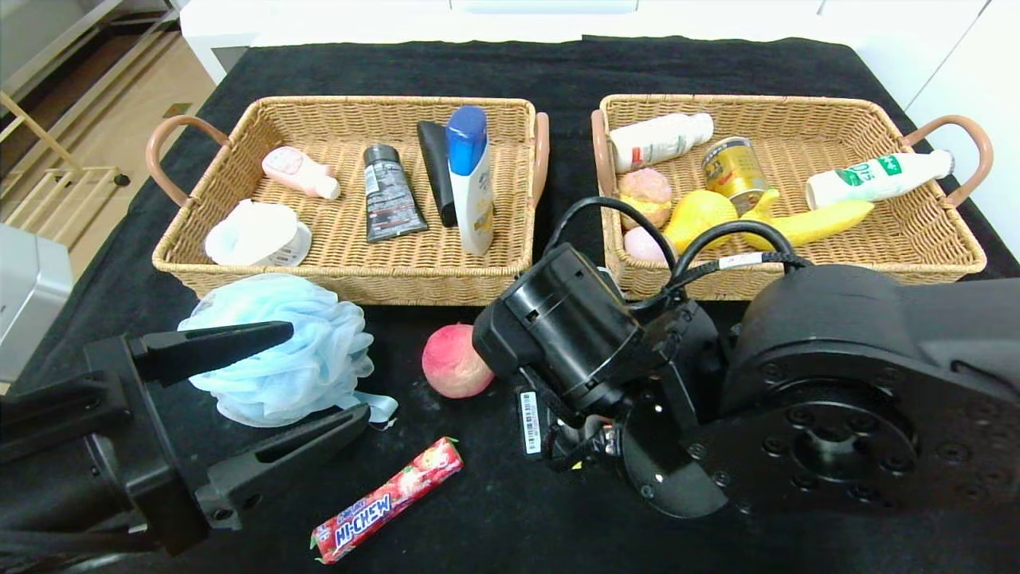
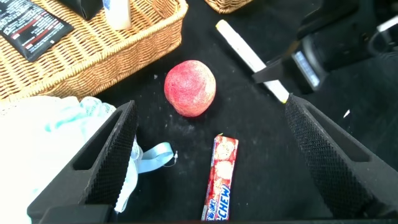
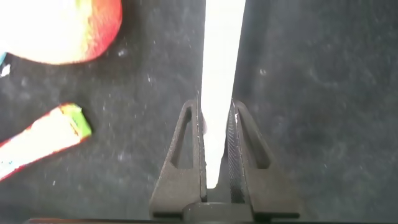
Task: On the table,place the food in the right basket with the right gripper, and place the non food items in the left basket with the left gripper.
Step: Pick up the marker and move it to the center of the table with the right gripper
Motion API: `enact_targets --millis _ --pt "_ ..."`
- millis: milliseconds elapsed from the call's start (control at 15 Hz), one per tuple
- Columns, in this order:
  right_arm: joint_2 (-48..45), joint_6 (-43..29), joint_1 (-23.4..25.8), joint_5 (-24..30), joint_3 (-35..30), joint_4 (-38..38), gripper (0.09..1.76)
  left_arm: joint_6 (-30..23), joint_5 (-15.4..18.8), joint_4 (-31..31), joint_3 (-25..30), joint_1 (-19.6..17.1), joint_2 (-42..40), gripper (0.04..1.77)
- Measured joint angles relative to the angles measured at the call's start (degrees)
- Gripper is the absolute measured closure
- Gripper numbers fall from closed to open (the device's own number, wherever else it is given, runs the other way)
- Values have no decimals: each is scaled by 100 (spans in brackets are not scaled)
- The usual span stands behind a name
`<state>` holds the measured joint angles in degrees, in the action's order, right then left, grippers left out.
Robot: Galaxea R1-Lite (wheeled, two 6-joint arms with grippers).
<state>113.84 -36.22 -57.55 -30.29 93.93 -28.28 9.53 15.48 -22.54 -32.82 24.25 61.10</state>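
Nearest the desk's front edge, the left gripper [image 1: 319, 379] hovers with jaws wide apart beside the blue bath pouf [image 1: 283, 359], while the right gripper [image 3: 216, 158] has its jaws clamped on a thin white stick [image 3: 221, 68] lying on the desk near the peach [image 1: 454, 360]. Because the pinch sits at one end, the stick could pivot or slip on lifting. Both arms crowd the front edge, and either could knock the peach or the Hi-Chew bar [image 1: 388, 500] away.

A counter [image 1: 510, 64] draped in black cloth fills most of the scene. Behind it runs a white surface [image 1: 335, 20]. To the left lies a tan wooden floor [image 1: 119, 119] with a pale wooden frame [image 1: 40, 135] and a grey metal box [image 1: 28, 295] at the edge.
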Motion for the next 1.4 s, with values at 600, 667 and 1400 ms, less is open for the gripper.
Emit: enact_targets --millis 600,667,1400 --pt "135 41 -39 -134 130 -10 106 5 6 11 10 0 11 9" --pt "135 41 -39 -134 133 -10 94 9 6 11 16 0 12 9" --pt "-1165 627 91 39 -739 -88 34 -11 -11 13 -6 -24 52 9"
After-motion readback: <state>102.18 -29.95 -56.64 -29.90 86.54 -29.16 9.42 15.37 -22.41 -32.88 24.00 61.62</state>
